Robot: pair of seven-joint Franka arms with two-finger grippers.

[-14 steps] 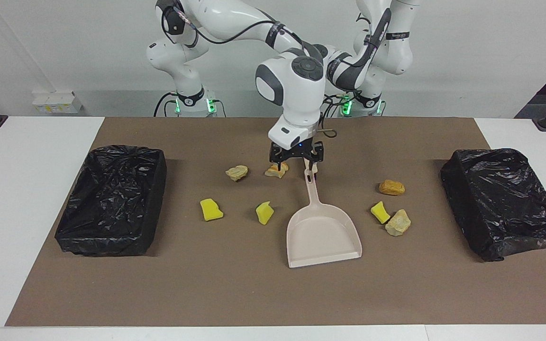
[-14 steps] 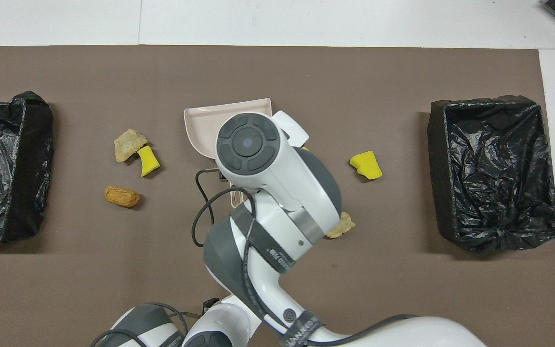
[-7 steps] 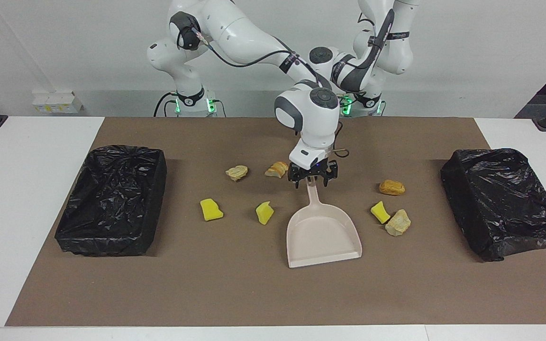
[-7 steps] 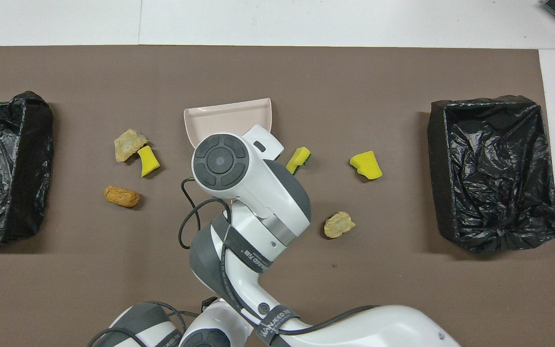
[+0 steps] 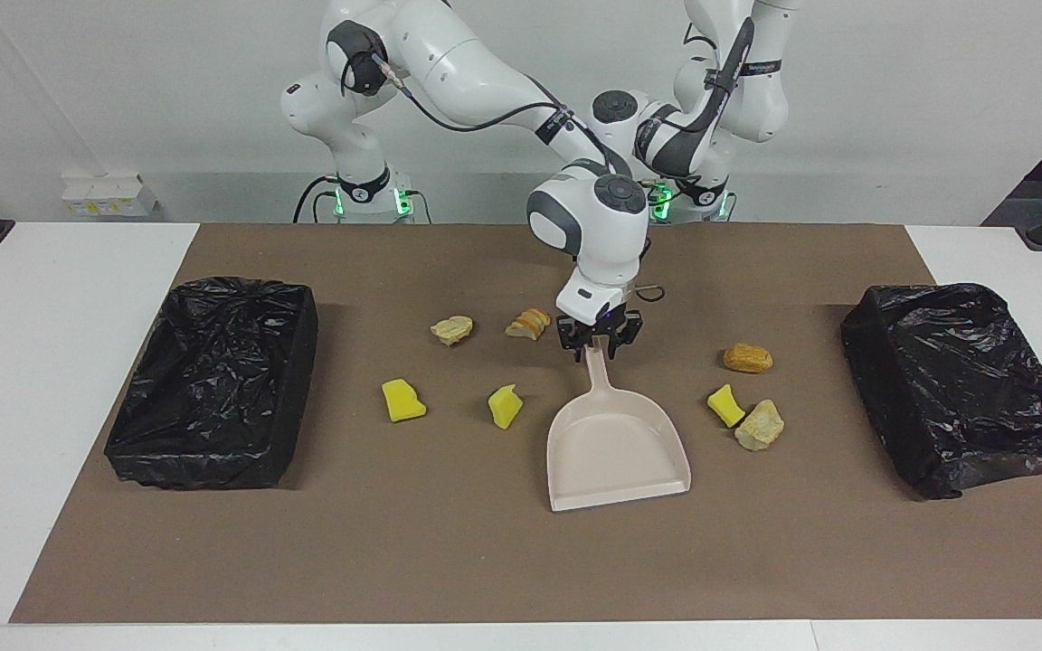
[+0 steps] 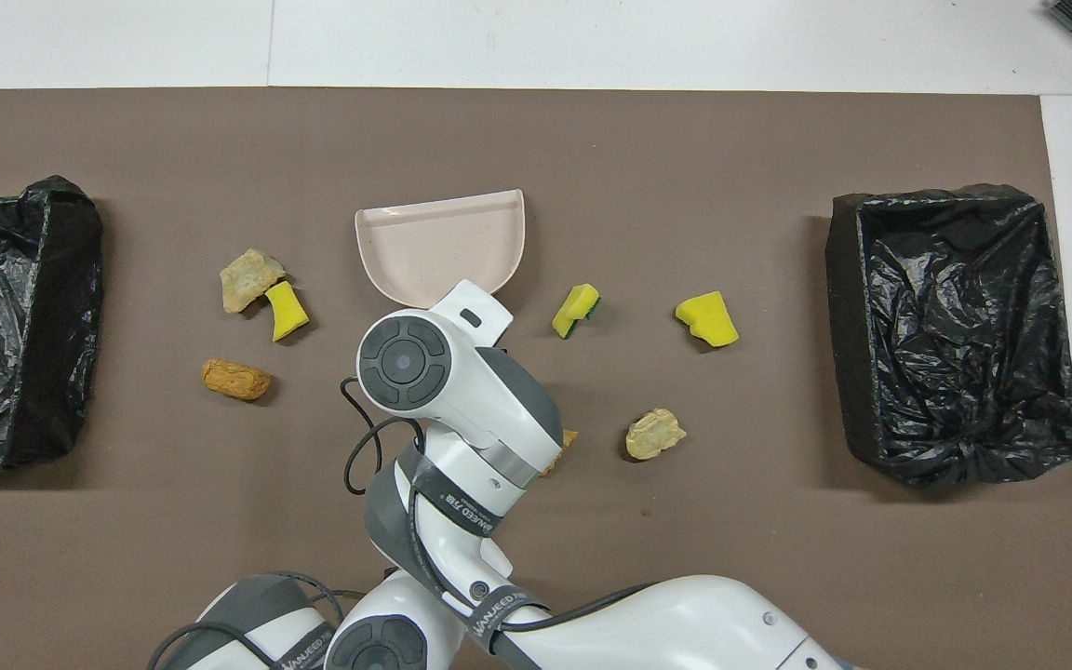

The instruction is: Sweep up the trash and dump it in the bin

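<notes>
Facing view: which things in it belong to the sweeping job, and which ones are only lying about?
Job: dustpan, right gripper at its handle; three yellow sponge wedges; two beige lumps; two bread-like pieces; two black-lined bins. Left arm has just closed its gripper.
Lying about: brown mat; white box by the wall.

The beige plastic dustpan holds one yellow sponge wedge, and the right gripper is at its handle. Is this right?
No: the beige plastic dustpan is empty; the nearest yellow sponge wedge lies on the brown mat beside it. The right gripper is at its handle. The facing view shows this.
</notes>
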